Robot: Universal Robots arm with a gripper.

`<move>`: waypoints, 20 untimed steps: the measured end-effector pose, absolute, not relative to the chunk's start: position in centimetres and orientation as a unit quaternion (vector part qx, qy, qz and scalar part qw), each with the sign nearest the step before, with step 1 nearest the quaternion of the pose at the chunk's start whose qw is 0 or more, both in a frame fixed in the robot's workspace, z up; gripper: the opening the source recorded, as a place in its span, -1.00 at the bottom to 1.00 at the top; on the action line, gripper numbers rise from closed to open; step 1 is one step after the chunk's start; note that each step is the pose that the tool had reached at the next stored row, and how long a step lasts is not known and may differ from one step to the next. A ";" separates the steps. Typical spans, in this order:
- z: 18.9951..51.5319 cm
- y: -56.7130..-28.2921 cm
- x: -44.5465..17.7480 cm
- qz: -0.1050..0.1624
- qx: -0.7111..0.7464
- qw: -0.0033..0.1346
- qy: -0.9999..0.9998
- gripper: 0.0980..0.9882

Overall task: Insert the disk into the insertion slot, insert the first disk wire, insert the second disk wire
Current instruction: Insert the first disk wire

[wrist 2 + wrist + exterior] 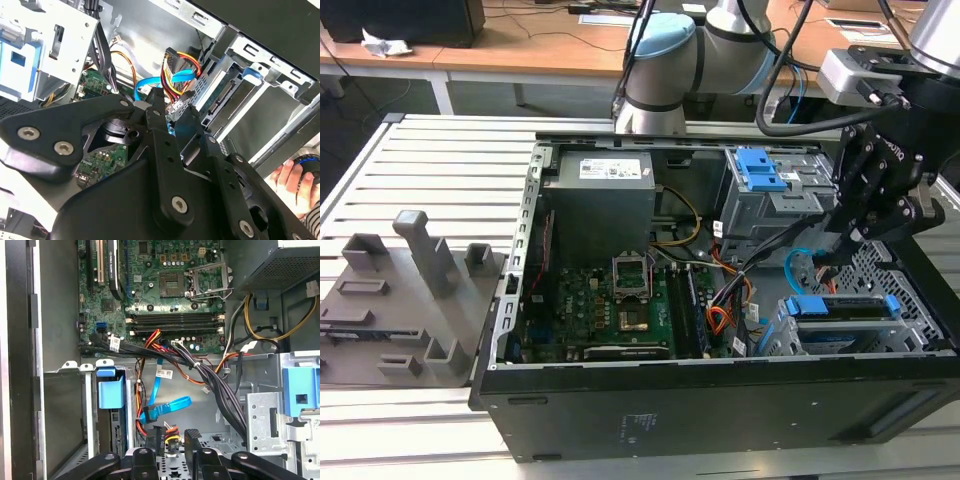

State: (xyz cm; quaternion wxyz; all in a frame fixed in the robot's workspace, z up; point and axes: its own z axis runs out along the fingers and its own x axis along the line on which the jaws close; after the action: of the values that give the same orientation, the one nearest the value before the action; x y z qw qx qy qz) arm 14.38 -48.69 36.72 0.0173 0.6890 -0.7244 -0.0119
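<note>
Black linkage bars of the pincer lie closest to the lens in both wrist views, covering much of what is beneath them. Its two fingertips are part open at the plug end of the first disk wire. The plug is largely hidden between them, and only its yellow, red, orange and black strands are plain. Just beside it runs the second disk wire, a flat light blue cable whose plug cannot be made out. Beyond the fingertips, the disk sits inside the insertion slot at the exterior view's right. Its blue bracket shows, while its label and rear sockets are masked by the pincer and the bay walls. Further out stand the taller cage with blue latch tabs, the motherboard and the power supply. The power supply carries a white label whose print cannot be made out; small white tags on the cable loom are likewise unreadable. The computer case rests on a slotted metal bench. The arm is cut off at the exterior view's top edge. A person's hand appears past the case in the second wrist view, its held object too hidden to identify.
</note>
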 end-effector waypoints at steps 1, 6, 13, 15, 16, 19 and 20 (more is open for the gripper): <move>36.7 -48.7 14.4 -0.012 0.689 0.017 -0.724 -0.41; 36.7 -48.7 14.4 -0.012 0.689 0.017 -0.724 -0.26; 36.7 -48.7 14.4 -0.012 0.688 0.018 -0.725 0.16; 36.5 -48.7 14.4 -0.010 0.680 0.019 -0.733 0.16; 36.4 -48.7 14.4 -0.010 0.678 0.019 -0.735 0.16; 36.2 -48.7 14.4 -0.007 0.661 0.022 -0.750 0.16; 36.1 -48.7 14.4 -0.006 0.656 0.023 -0.754 0.16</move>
State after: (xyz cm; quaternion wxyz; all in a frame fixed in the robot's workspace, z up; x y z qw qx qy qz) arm 14.39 -48.69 36.11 0.0227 0.6561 -0.7543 -0.0065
